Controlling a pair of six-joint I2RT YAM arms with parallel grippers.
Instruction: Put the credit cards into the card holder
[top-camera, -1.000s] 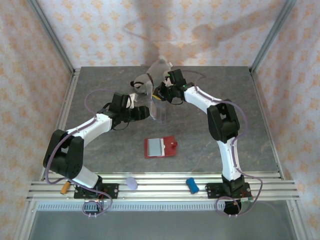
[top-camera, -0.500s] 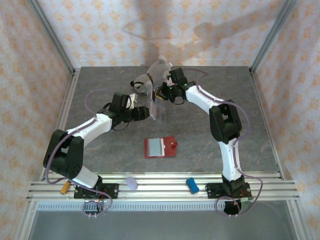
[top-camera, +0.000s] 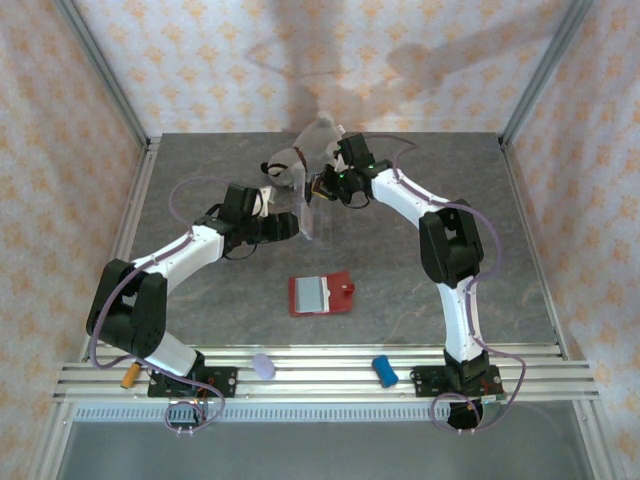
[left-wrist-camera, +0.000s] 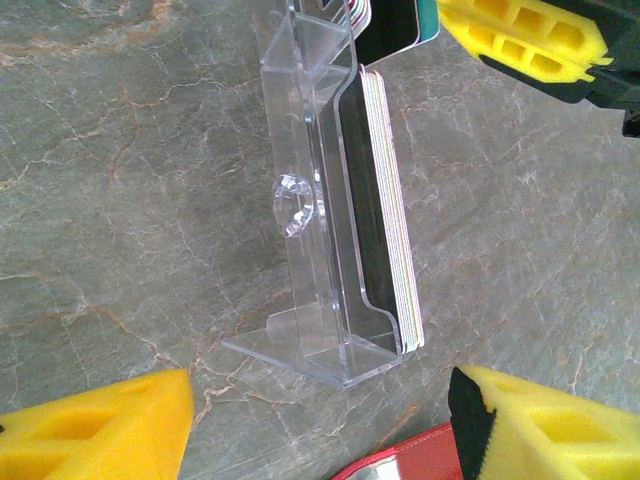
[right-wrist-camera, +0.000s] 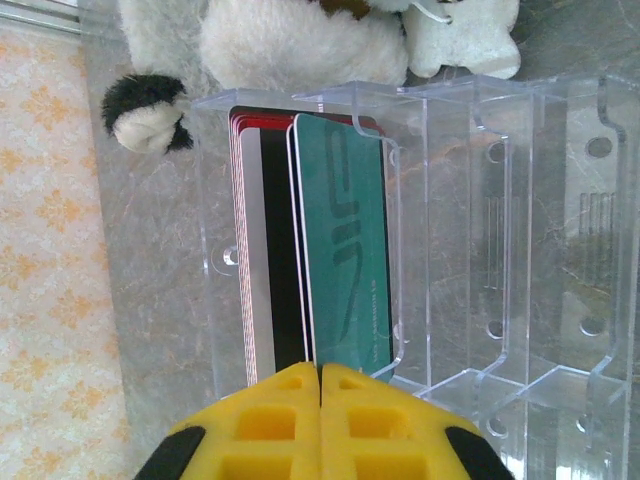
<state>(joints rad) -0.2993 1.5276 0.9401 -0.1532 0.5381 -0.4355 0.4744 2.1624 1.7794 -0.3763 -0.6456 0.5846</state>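
Note:
A clear plastic case (top-camera: 312, 215) stands mid-table with a stack of credit cards (right-wrist-camera: 255, 260) upright in it; the stack's edge (left-wrist-camera: 395, 220) is seen from the side in the left wrist view. My right gripper (top-camera: 327, 185) is above the case, shut (right-wrist-camera: 320, 375) on the edge of a teal-green credit card (right-wrist-camera: 345, 270) that stands in front of the stack. My left gripper (top-camera: 292, 225) is open (left-wrist-camera: 320, 425), its yellow fingers (left-wrist-camera: 100, 430) either side of the case's near end without touching it. The red card holder (top-camera: 320, 293) lies open on the table, nearer the arms' bases.
A white plush toy (top-camera: 300, 155) sits just behind the case. On the front rail lie a blue cylinder (top-camera: 384, 370), a lilac object (top-camera: 262, 366) and an orange piece (top-camera: 130, 377). Metal frame posts stand at the far table corners.
My right gripper has shifted slightly over the case and its fingers have come fully together on the teal-green card. The left arm and the card holder have not moved.

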